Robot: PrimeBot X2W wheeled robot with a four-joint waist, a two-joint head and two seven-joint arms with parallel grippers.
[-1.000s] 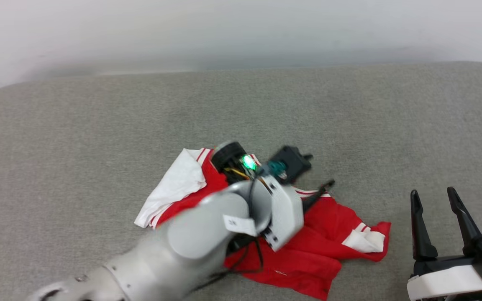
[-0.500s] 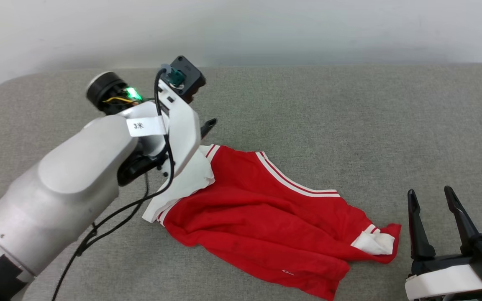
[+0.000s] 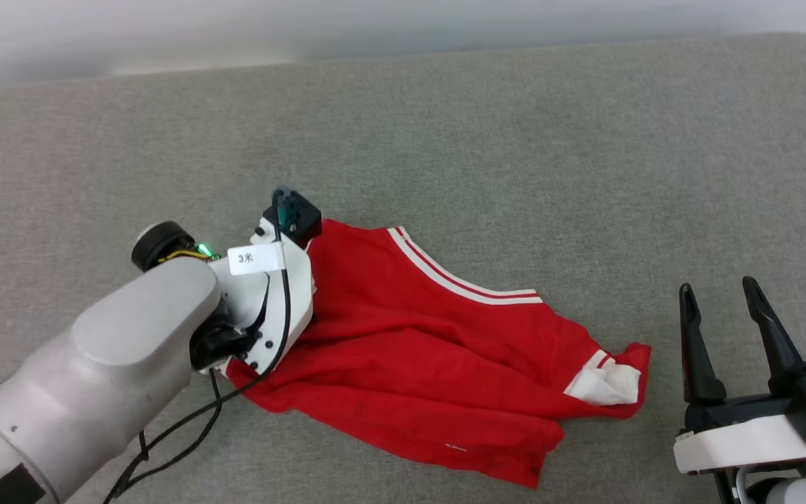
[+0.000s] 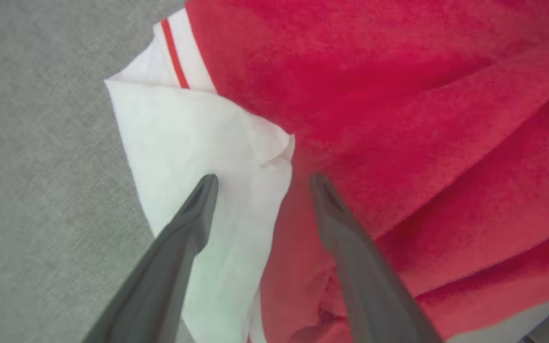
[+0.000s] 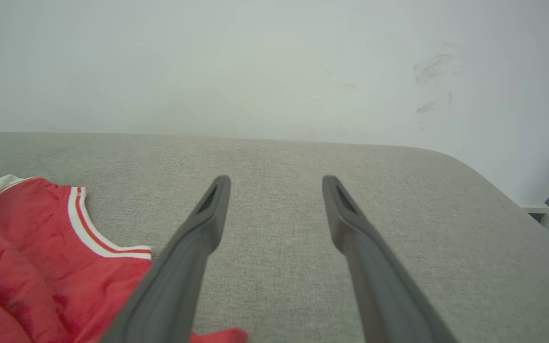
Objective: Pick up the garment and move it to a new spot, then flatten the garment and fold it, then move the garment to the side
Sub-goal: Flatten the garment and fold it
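Note:
The red T-shirt [image 3: 431, 371] lies crumpled on the grey surface, its striped collar trim [image 3: 459, 276] along the far edge. One white sleeve [image 3: 606, 383] is bunched at its right end. My left wrist [image 3: 284, 294] hangs over the shirt's left end and hides the fingers there. In the left wrist view my left gripper [image 4: 260, 178] is open, one finger over the other white sleeve [image 4: 184, 143] and one over red cloth [image 4: 398, 95]. My right gripper [image 3: 718, 288] is open and holds nothing, to the right of the shirt [image 5: 26, 247].
The grey fabric surface [image 3: 515, 140] stretches wide around the shirt and ends at a white wall [image 5: 255, 62]. Its rounded right edge [image 5: 493, 176] drops off to the right. A black cable [image 3: 165, 441] hangs from my left arm.
My left arm went from over the shirt's middle to its left end and came down over the white sleeve. The shirt lies as it did. The head view has shifted; the right gripper stayed.

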